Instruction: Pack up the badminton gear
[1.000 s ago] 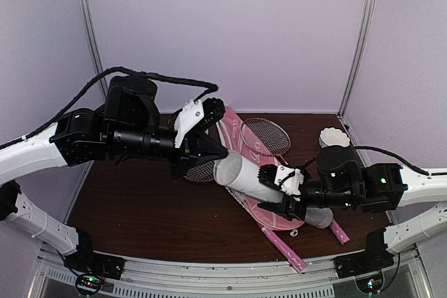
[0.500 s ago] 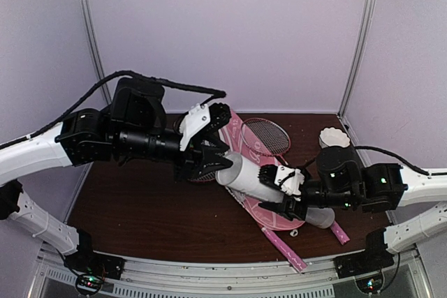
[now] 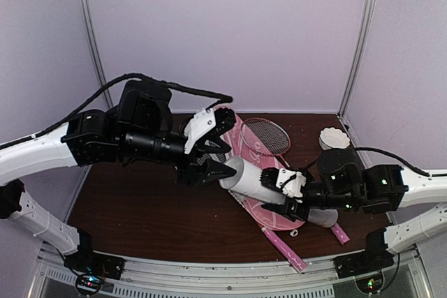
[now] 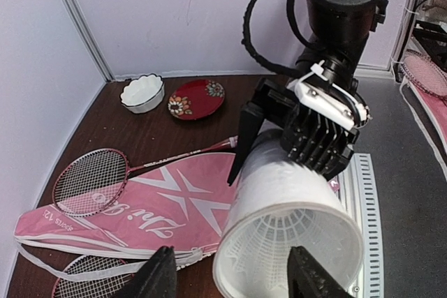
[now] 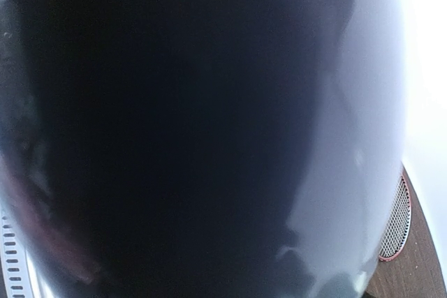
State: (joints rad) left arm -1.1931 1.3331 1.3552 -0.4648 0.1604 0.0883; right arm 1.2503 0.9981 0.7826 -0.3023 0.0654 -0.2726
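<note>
My right gripper (image 3: pixel 288 193) is shut on the long white tube (image 3: pixel 260 185) and holds it slanted above the pink racquet cover (image 3: pixel 235 130). The tube's open mouth faces my left gripper (image 3: pixel 226 143). In the left wrist view that mouth fills the foreground, and a white plastic shuttlecock (image 4: pixel 283 242) sits inside the tube (image 4: pixel 279 186). My left gripper (image 4: pixel 234 278) is open and empty, one finger beside the rim and one in front of it. Two red-framed racquets (image 4: pixel 91 181) (image 4: pixel 84 280) lie by the cover (image 4: pixel 140 204). The right wrist view is filled by the tube's wall (image 5: pixel 209 130).
A white scalloped bowl (image 3: pixel 334 137) stands at the back right corner, with a small red patterned dish (image 4: pixel 198 97) beside it in the left wrist view. Pink racquet handles (image 3: pixel 290 250) stick out toward the table's near edge. Walls close in the table on three sides.
My left gripper has stayed at the tube's mouth, and its jaws have gone from shut to open. The right arm and the tube have barely shifted.
</note>
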